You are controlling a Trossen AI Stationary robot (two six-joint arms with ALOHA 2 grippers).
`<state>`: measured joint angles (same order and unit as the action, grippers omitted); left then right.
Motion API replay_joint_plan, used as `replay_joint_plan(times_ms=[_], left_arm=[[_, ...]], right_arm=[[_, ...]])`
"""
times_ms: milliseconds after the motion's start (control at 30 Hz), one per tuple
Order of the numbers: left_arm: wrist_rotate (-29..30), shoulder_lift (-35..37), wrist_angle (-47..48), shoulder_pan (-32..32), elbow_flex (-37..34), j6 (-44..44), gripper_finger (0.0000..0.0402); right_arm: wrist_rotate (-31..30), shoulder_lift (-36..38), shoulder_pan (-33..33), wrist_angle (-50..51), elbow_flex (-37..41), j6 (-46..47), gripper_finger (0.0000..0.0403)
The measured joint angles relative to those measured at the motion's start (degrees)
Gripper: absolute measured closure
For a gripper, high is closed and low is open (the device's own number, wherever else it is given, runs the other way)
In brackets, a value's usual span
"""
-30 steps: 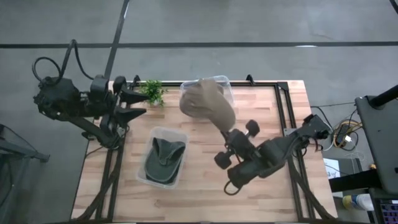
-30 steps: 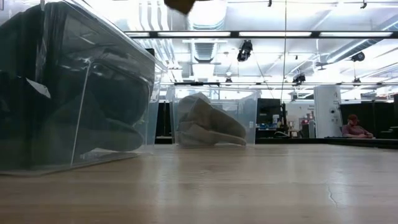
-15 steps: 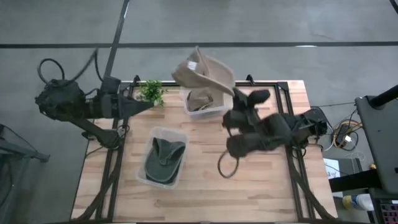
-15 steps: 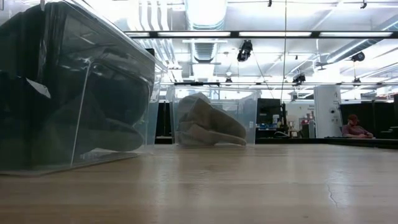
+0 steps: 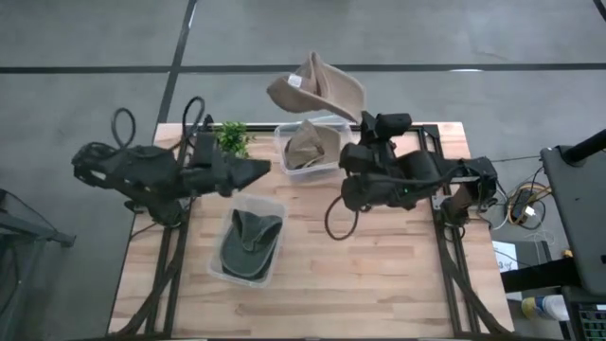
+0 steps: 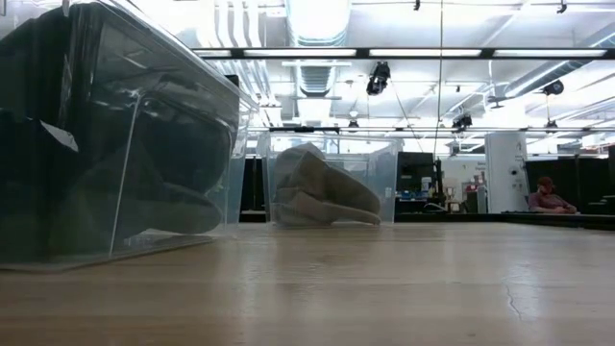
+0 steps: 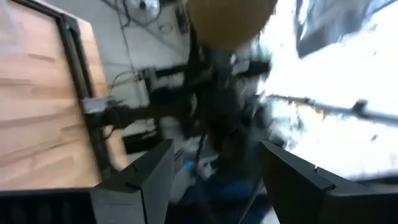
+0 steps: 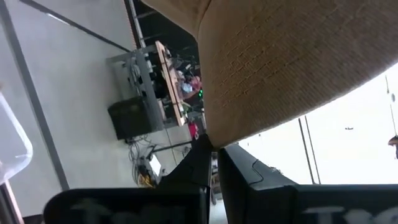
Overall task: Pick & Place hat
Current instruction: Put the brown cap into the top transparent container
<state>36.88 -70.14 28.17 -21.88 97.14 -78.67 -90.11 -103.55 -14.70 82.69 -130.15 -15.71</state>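
Note:
My right gripper (image 5: 364, 119) is shut on a tan hat (image 5: 317, 83), raised high over the table's far edge, above the far clear bin (image 5: 311, 152). That bin holds another tan hat (image 6: 322, 187). The near clear bin (image 5: 248, 239) holds a dark green hat (image 5: 248, 244), resting on the bin's floor. My left gripper (image 5: 259, 169) is open, in the air between the two bins, pointing toward the table's right. In the left wrist view its fingers (image 7: 146, 177) stand wide apart, with the held tan hat (image 7: 230, 17) blurred beyond. My right gripper pinches the tan hat between its two shut fingers (image 8: 202, 165) at an edge of the hat (image 8: 214, 142). The hat is lifted clear of the table and the bins, spreading out beyond the fingertips toward the far side.
A small green plant (image 5: 230, 138) stands at the far left corner of the wooden table (image 5: 398, 284). The table's near right part is bare wood. A black frame runs along the right edge (image 5: 437, 180). A person (image 6: 548, 195) sits far off in the room.
My right gripper has carried the tan hat up and toward the far edge, from over the table's middle to above the far bin, turning as it went. My left arm has swung from the left edge in over the table, toward the right.

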Motion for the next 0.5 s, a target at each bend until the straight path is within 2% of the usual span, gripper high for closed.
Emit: replay_joint_plan(times_ms=[100,300,500], left_arm=[[2.51,-1.47,-7.12,1.33,-0.02,-4.53,0.0177],[2.46,-4.02,-20.05,2.69,0.0,-7.41,0.0177],[0.93,-6.9,-21.52,4.45,0.01,-16.53,0.0177]], right_arm=[[0.11,-0.26,-1.39,-0.19,0.02,-1.29,0.0392],[0.35,-1.61,-3.75,-0.41,0.04,-3.83,0.0392],[0.61,-4.23,-6.73,-0.38,0.3,-8.07,0.0392]])
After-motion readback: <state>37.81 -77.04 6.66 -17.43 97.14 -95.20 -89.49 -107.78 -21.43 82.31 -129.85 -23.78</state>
